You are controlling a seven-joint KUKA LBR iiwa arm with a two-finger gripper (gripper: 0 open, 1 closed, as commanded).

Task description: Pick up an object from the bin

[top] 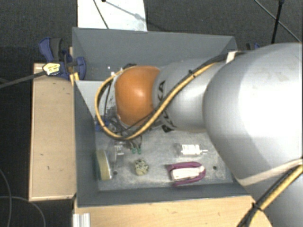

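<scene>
My gripper (122, 144) hangs below the orange wrist cover, low over the left part of the bin floor. A pale roll of tape (102, 164) stands on edge just to its front left, against the bin's left wall. A small beige, knobbly lump (140, 167) lies on the floor slightly in front of the gripper and to its right. Nothing shows between the gripper's tips.
Further right on the floor lie a purple and white flat object (186, 171) near the front wall and a small white plastic piece (191, 150) behind it. The thick arm and its cable cover the bin's right and rear parts.
</scene>
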